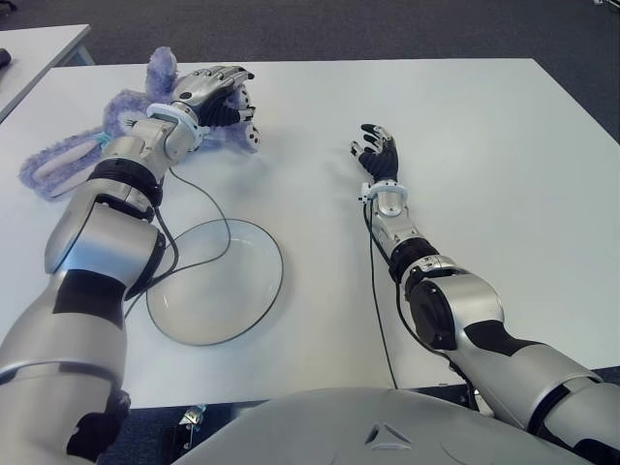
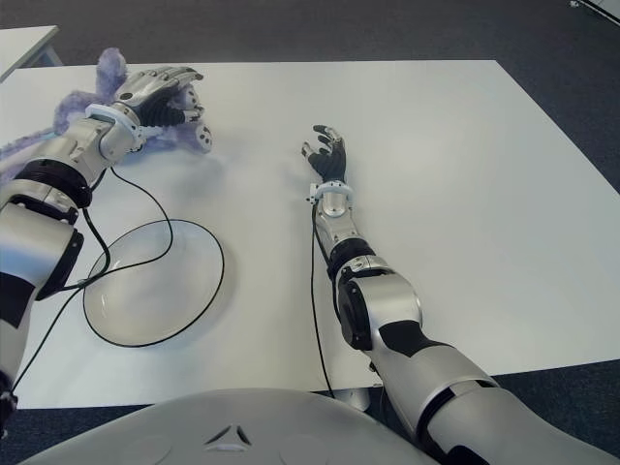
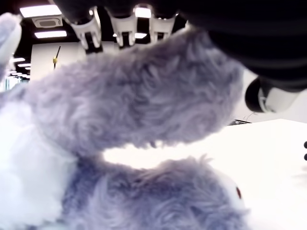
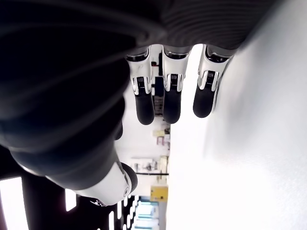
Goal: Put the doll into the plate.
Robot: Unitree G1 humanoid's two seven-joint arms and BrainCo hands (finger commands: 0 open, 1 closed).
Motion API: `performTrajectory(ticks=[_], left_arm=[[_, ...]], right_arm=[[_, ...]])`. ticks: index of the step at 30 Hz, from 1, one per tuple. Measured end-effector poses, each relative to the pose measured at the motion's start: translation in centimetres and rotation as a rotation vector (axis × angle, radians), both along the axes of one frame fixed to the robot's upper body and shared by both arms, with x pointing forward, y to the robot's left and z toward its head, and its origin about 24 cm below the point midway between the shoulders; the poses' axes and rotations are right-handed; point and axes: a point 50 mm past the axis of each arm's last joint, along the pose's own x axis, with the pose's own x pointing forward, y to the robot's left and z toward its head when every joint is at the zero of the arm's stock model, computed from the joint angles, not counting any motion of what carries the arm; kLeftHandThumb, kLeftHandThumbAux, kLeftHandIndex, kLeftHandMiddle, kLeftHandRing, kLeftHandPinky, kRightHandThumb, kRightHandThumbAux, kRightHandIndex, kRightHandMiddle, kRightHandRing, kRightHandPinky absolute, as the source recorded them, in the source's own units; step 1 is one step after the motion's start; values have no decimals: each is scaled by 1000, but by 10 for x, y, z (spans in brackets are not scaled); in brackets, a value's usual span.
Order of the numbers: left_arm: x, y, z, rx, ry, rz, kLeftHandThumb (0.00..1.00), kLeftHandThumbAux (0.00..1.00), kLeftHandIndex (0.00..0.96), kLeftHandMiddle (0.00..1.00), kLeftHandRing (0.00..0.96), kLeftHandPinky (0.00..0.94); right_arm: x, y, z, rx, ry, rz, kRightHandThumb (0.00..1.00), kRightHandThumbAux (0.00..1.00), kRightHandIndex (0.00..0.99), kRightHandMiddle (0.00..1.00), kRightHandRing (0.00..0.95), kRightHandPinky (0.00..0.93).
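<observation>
A purple plush doll (image 1: 124,108) with long ears lies at the far left of the white table (image 1: 484,145). My left hand (image 1: 229,91) is over the doll's body, its fingers (image 3: 123,25) stretched across the fur and not closed on it. The doll's fur (image 3: 134,105) fills the left wrist view. A clear glass plate (image 1: 275,276) sits near the front left edge, on the near side of the doll. My right hand (image 1: 376,145) shows at the table's middle, fingers (image 4: 165,98) relaxed and holding nothing.
A black cable (image 1: 199,260) from my left wrist loops across the plate. Another cable (image 1: 373,291) runs along my right forearm. A second table (image 1: 29,53) stands at the far left. Dark carpet lies beyond the far edge.
</observation>
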Motion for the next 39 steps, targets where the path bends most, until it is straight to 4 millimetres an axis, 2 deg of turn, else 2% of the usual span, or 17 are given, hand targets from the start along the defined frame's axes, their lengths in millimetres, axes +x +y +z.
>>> performTrajectory(ticks=[9,15,16,17,18,22,24,25,26,27,30,31,32,33,34,36,39], left_arm=[[1,-2,-5,-8,14,30,462,284,0,88,103,125],[2,-5,-8,-10,21,46,476,303,40,125,143,164],[3,-6,-9,-11,22,47,516,311,96,171,185,190],[3,-7,-9,-11,23,48,523,313,105,179,192,195],[3,-7,-9,-11,24,48,585,313,139,206,210,225],[3,-10,-11,-10,27,50,625,315,161,229,230,259],[4,-11,-11,-10,28,51,655,322,183,259,271,320],[4,-11,-12,-10,29,51,680,331,223,294,320,382],[4,-12,-12,-10,29,52,685,333,230,299,328,392],[4,-12,-12,-10,30,53,705,338,298,345,368,421],[4,-13,-13,-9,32,63,730,340,390,434,420,431],[4,-13,-13,-9,32,65,740,336,438,450,444,450],[5,-13,-13,-9,33,69,742,335,447,452,448,453],[5,-13,-13,-9,33,72,754,332,494,551,558,554],[5,-13,-14,-10,33,74,758,338,513,605,616,608],[5,-13,-13,-13,32,80,757,355,528,648,659,642],[5,-12,-13,-29,28,94,758,386,548,691,698,645]], right_arm=[[0,0,0,0,0,0,478,891,248,171,143,167],[0,0,0,1,0,0,481,893,240,171,144,163],[0,0,0,1,0,0,481,895,232,172,146,165],[0,0,0,1,0,0,481,896,230,172,146,165],[0,0,0,1,0,0,481,896,226,172,147,171],[0,0,0,1,0,-1,481,896,223,173,148,172],[0,0,0,2,0,-1,481,897,220,173,149,172],[0,0,0,2,0,-1,480,897,217,172,148,170],[0,0,0,2,0,-1,480,897,217,172,148,170],[0,0,0,3,0,-2,479,897,212,169,146,167],[0,0,0,5,0,-3,477,898,204,167,144,164],[0,0,0,5,0,-3,477,900,201,167,144,164],[0,0,0,5,0,-3,477,901,200,167,144,164],[0,0,0,5,0,-3,479,906,197,170,146,164],[0,0,0,6,0,-3,481,908,196,172,147,166],[0,-1,0,7,0,-4,484,909,197,174,150,169],[0,-1,0,8,0,-4,489,910,199,177,152,171]])
